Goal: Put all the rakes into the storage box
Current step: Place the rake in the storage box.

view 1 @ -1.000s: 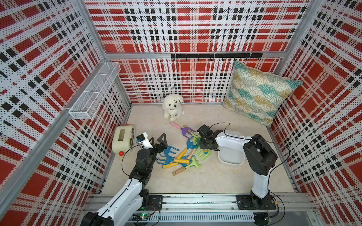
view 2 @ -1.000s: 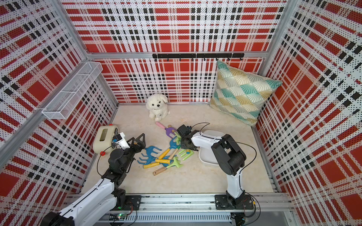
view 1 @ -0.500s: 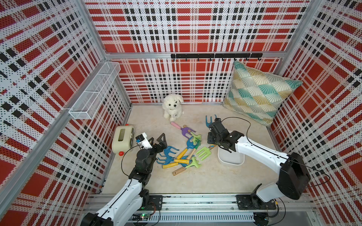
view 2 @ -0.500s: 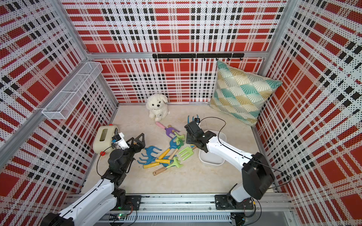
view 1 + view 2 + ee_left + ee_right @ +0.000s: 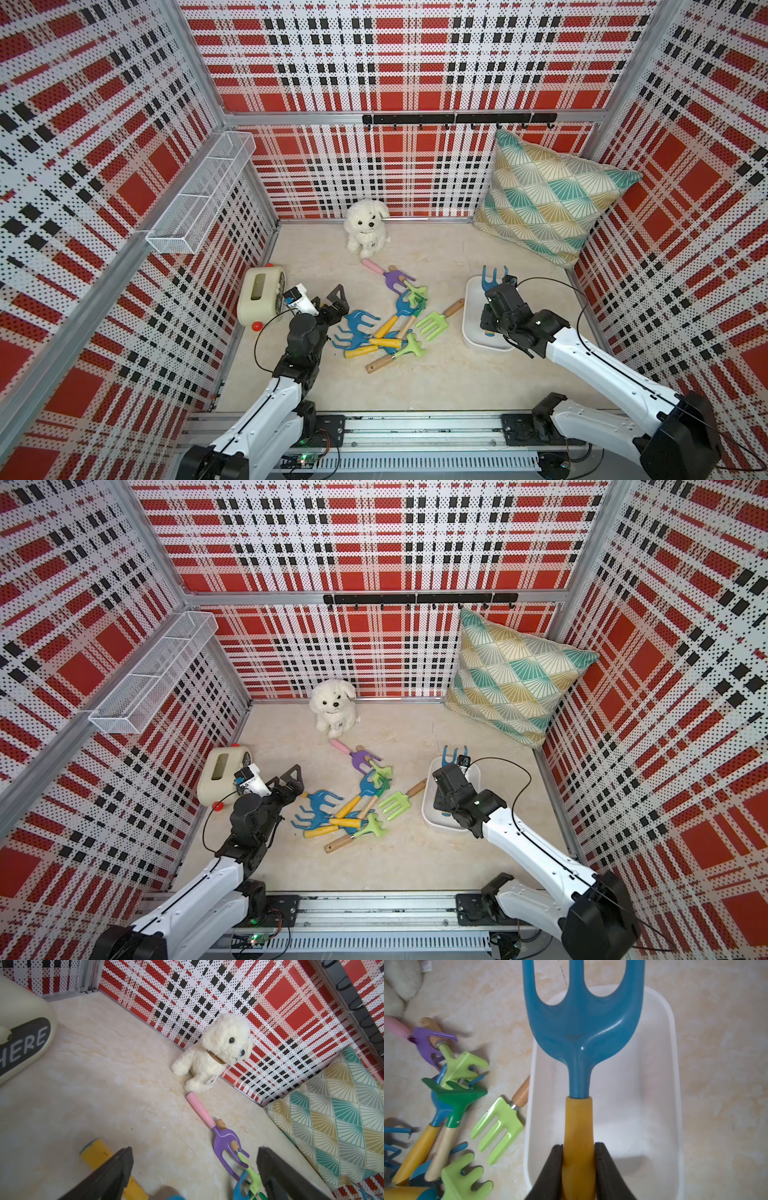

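My right gripper [image 5: 579, 1157] clamps the blue rake [image 5: 582, 1030] by its yellow handle, over the storage box [image 5: 673, 1076]. I judge it light, stiff, slick plastic; the handle suits gripping. My left gripper [image 5: 193, 1154] is wide, empty.

Blue rake [image 5: 581, 1028] held aloft, over white storage box [image 5: 654, 1095]

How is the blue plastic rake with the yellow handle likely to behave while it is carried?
The blue plastic rake with the yellow handle is probably stiff: its tines stand straight without sag. The right gripper clamps only the smooth, rounded handle, so the rake may swivel in the grip. It looks light, being thin moulded plastic.
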`<state>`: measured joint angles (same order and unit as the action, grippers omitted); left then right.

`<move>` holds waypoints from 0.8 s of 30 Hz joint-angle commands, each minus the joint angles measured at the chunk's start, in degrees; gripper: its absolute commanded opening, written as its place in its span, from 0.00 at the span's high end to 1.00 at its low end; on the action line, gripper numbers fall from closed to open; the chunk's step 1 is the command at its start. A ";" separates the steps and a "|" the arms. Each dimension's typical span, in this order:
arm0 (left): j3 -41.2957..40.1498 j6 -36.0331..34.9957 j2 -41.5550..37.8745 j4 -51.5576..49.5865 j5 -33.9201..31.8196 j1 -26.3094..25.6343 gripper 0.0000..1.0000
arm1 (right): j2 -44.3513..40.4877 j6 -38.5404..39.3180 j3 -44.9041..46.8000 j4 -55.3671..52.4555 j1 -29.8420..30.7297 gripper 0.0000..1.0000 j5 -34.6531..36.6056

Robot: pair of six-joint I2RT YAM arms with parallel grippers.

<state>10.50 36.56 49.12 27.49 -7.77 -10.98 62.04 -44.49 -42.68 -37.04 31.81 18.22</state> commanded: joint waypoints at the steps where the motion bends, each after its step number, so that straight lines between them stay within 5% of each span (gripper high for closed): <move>1: 2.21 0.18 2.52 -0.91 1.68 1.35 0.01 | 0.58 0.31 0.99 0.85 -1.46 0.86 -0.75; 10: 7.52 -0.52 15.39 -3.63 4.09 4.21 0.01 | 11.39 3.28 -0.65 3.33 -3.56 0.78 1.13; 20: 16.01 -2.39 30.36 -9.96 4.96 5.02 0.04 | 12.80 5.09 -0.04 5.39 -4.22 0.34 0.06; 24: 19.32 -2.82 32.01 -13.55 2.01 4.32 0.05 | 8.78 5.88 0.18 5.33 -4.22 0.27 -1.99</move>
<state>27.07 35.29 80.53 16.95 -3.66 -6.22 74.41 -39.59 -41.74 -32.71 27.94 17.45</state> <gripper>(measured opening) 0.954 0.722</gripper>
